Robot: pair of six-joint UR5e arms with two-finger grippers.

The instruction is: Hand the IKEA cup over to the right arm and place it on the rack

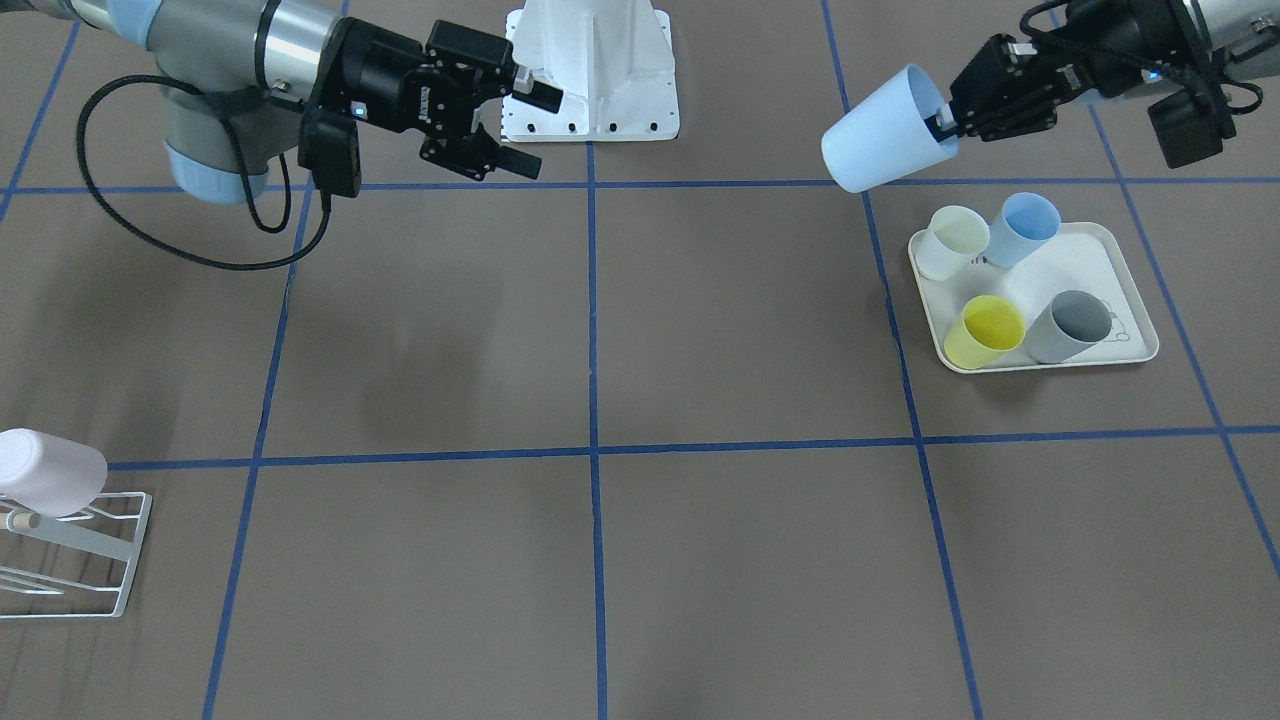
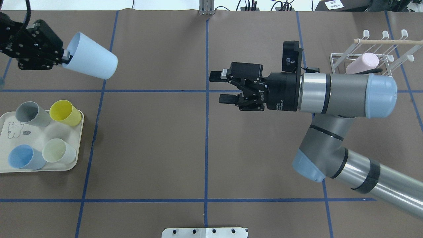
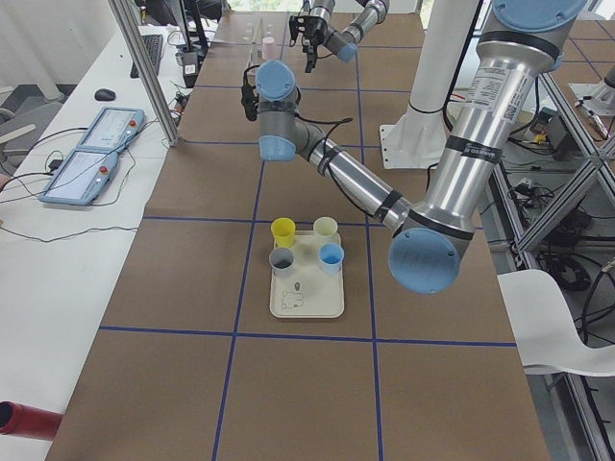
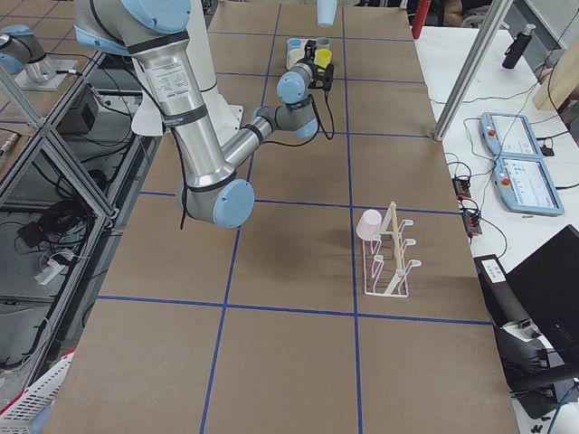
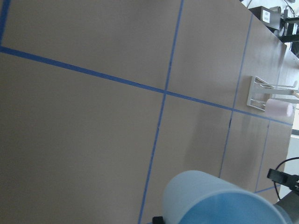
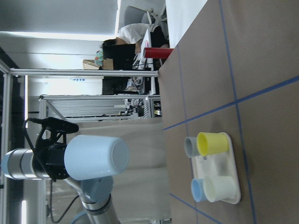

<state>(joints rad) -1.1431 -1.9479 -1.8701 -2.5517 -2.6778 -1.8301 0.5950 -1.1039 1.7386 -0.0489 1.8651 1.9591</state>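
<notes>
Plainly, we hold the pale blue cup (image 2: 91, 61) aloft on its side, the left claw (image 2: 65, 57) pinching its rim. It looks light, stiff and slick, so its free wall suits the right claw (image 2: 220, 87), which is spread empty and well apart. Beyond lie the brown bench (image 2: 158, 132), then the rack (image 2: 380, 41) bearing a pink cup (image 2: 362, 63).

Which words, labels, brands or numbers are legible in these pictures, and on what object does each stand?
None can be read with certainty.
Printing on the right end effector: too small to read.
Label on the left arm: blurred.
Small mark beside the drawing on the tray: too small to read.
White sign at the table's far edge: blurred.
</notes>
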